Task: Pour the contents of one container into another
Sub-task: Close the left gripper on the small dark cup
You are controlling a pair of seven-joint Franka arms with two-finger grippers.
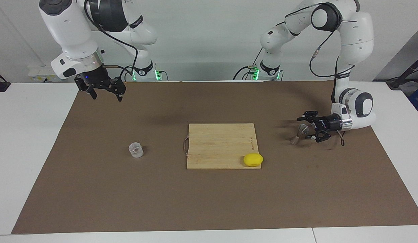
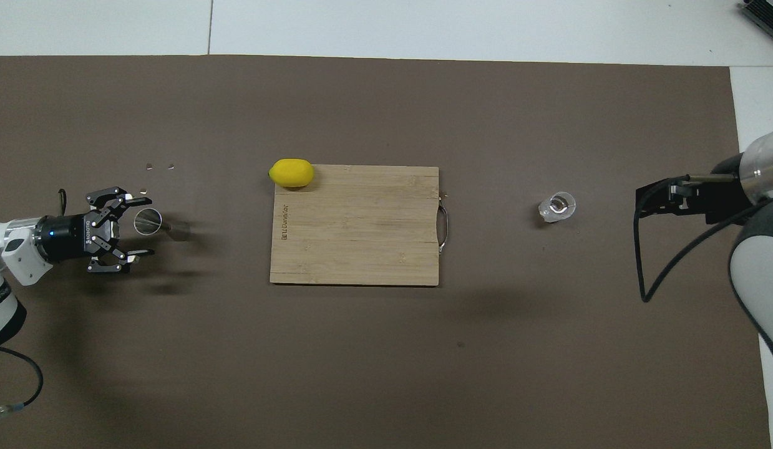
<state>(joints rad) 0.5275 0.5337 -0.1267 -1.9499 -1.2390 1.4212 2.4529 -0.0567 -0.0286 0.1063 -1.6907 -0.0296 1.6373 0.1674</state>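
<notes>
The squat clear glass tumbler (image 1: 136, 150) (image 2: 556, 207) stands on the brown mat toward the right arm's end of the table. The small metal jigger (image 1: 299, 133) (image 2: 150, 222) stands upright toward the left arm's end. My left gripper (image 1: 305, 128) (image 2: 143, 227) lies level, low over the mat, open. Its fingertips reach either side of the jigger's upper cup without closing on it. My right gripper (image 1: 106, 96) hangs open and holding nothing, high over the right arm's end of the mat, well away from the glass.
A wooden cutting board (image 1: 222, 145) (image 2: 355, 237) lies in the middle of the mat between glass and jigger. A yellow lemon (image 1: 253, 159) (image 2: 291, 173) sits on the board's corner farthest from the robots, toward the left arm's end.
</notes>
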